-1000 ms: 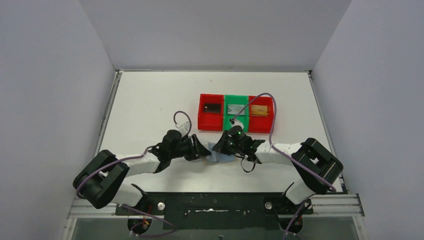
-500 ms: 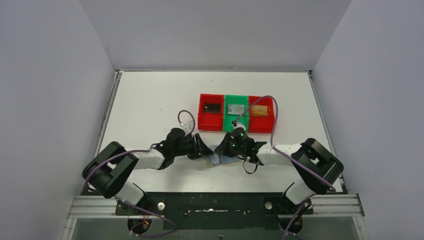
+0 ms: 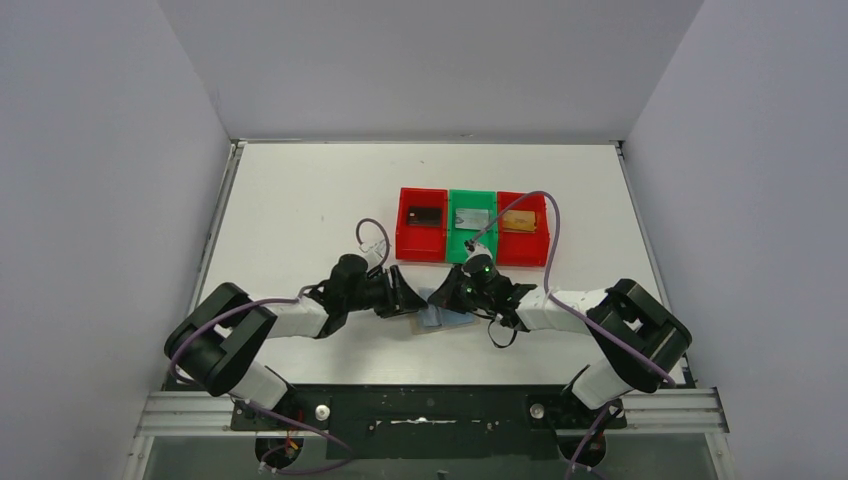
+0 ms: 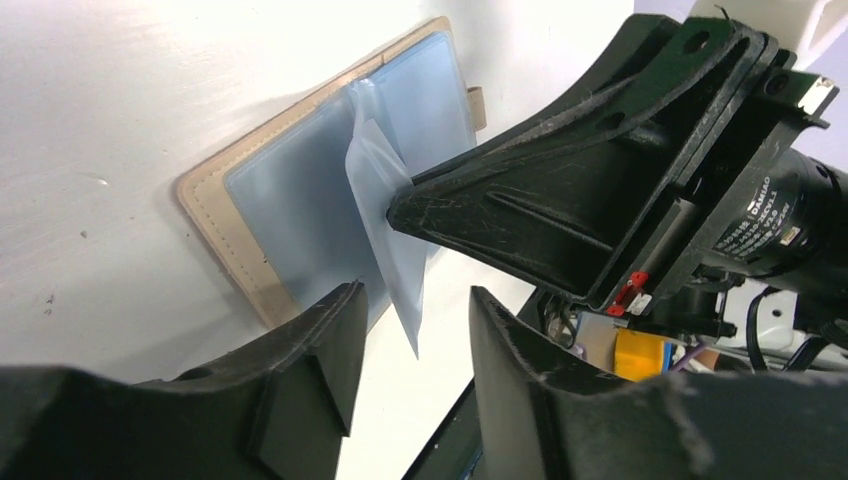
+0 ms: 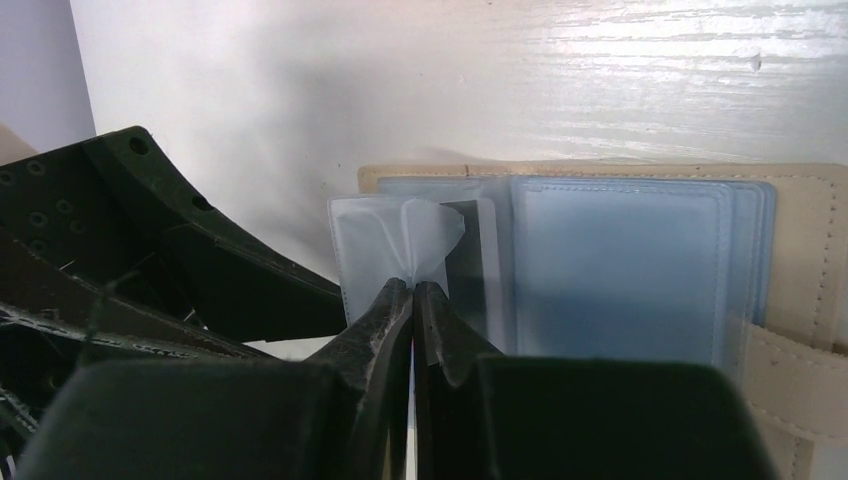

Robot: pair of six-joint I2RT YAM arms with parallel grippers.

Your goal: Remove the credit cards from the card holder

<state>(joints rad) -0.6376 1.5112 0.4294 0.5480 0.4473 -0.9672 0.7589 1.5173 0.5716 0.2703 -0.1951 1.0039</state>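
right tool [image 5: 412,287] clamped on a clear sleeve [image 5: 375,240], held up from the open card holder [image 5: 800,225] | left tool [image 4: 410,310] jaws apart, astride that sleeve's free edge | holder flat on counter [image 5: 600,90] between both arms | step: likely exposing a pocket | next: left needs a card edge, not film; none plainly visible

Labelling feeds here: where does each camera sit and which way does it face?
Top external: high behind the robot, facing down on the white table; both arms whole.
Left wrist: on the left arm, looking past the open left claw at the tan bifold card holder.
Right wrist: likewise past the right claw, shut on a clear plastic sleeve.
Shared: both wrist views show the card holder and the opposite claw.
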